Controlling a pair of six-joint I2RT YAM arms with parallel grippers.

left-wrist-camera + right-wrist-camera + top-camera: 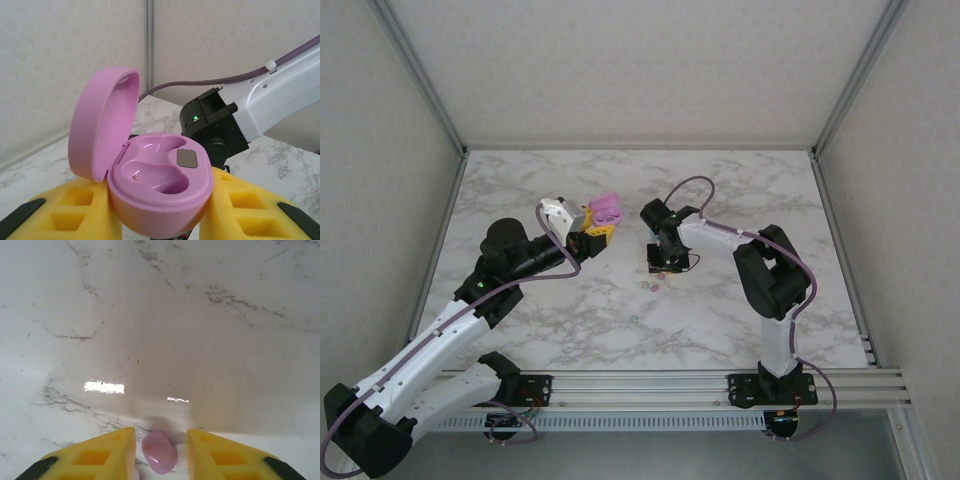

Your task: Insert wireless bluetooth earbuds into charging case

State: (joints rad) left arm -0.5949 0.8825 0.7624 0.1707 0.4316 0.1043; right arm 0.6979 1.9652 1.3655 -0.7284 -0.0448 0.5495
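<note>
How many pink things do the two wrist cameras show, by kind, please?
Pink charging case, open, held by the left gripper: 1
Pink earbud, inside the open right gripper: 1
Total: 2

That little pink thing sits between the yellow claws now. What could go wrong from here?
The pink earbud, small and rounded, lies between the fingers of the open right pincer; it may slip sideways as they close. Other loose earbuds lie close by on the table and could get knocked. The left pincer holds the charging case up, lid open, both wells empty; a misaligned earbud might miss and fall.
</note>
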